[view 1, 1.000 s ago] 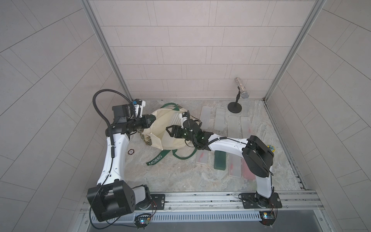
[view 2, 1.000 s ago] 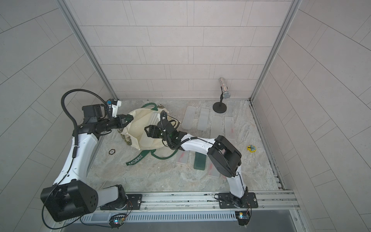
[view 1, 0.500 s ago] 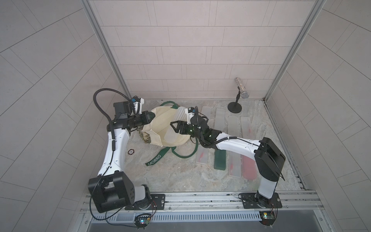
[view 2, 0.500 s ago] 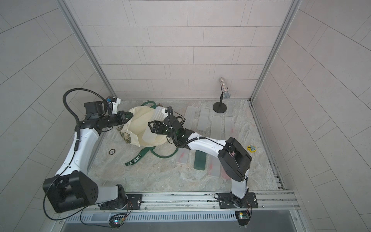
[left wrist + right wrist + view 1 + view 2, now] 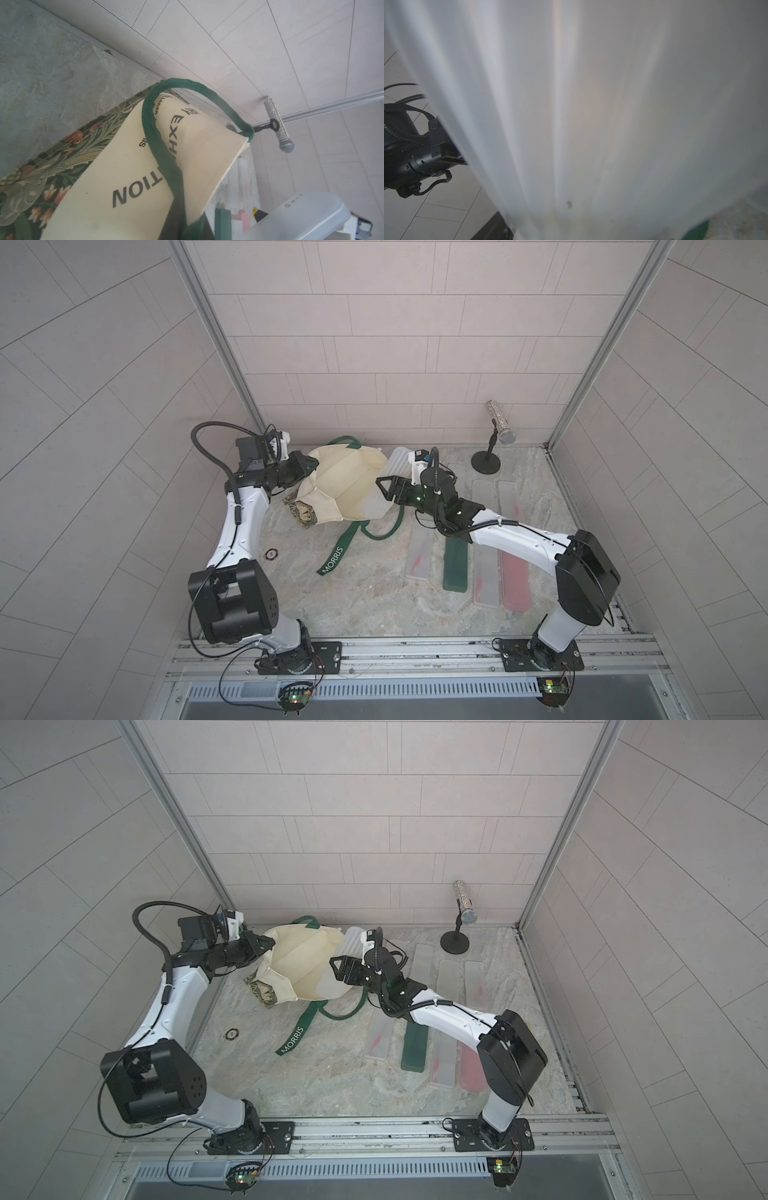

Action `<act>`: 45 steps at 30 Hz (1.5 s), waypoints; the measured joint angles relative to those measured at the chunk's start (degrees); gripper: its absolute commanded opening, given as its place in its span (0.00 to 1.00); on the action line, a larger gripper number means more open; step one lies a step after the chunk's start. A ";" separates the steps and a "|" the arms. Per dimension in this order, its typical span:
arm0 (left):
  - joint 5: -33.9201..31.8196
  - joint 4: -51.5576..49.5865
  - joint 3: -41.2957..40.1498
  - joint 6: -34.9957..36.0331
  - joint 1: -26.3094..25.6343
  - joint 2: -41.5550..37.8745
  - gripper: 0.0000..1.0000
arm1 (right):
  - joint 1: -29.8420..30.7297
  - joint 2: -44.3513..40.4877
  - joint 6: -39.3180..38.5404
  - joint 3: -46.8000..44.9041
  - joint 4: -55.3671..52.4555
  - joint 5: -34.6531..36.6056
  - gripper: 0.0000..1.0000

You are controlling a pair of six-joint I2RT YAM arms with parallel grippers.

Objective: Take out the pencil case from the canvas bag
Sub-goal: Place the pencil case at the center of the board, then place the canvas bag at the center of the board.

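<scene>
Pencil case (image 5: 395, 462) between right fingers (image 5: 394, 489), beside canvas bag (image 5: 340, 485).

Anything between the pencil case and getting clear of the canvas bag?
Nothing visible. The right claw holds the frosted pencil case outside the canvas bag mouth; one end only overlaps the fabric from above. The left claw pinches the bag's other side.

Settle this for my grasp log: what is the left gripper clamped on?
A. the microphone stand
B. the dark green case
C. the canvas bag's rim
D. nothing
C: in a top view the left gripper is shut on the rim of the canvas bag, pinching its cream cloth.
</scene>
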 measured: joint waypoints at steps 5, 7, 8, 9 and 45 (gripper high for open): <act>1.92 11.67 -1.01 -13.62 1.38 4.31 0.00 | -1.99 -2.86 -1.07 -1.99 -2.32 0.66 0.61; 2.40 17.68 -2.27 -19.82 2.16 6.32 0.00 | -2.54 -3.80 -1.64 -2.51 -3.63 1.20 0.61; 2.56 20.68 -2.97 -22.93 2.58 7.39 0.00 | -2.78 -4.17 -2.01 -2.62 -4.39 1.44 0.61; 2.62 23.21 -3.39 -25.62 2.91 8.39 0.00 | -2.93 -4.66 -2.47 -2.64 -5.29 1.77 0.61; 9.97 52.13 -8.87 -53.94 11.23 17.77 0.00 | -4.96 18.51 -6.97 22.67 -39.71 2.29 0.60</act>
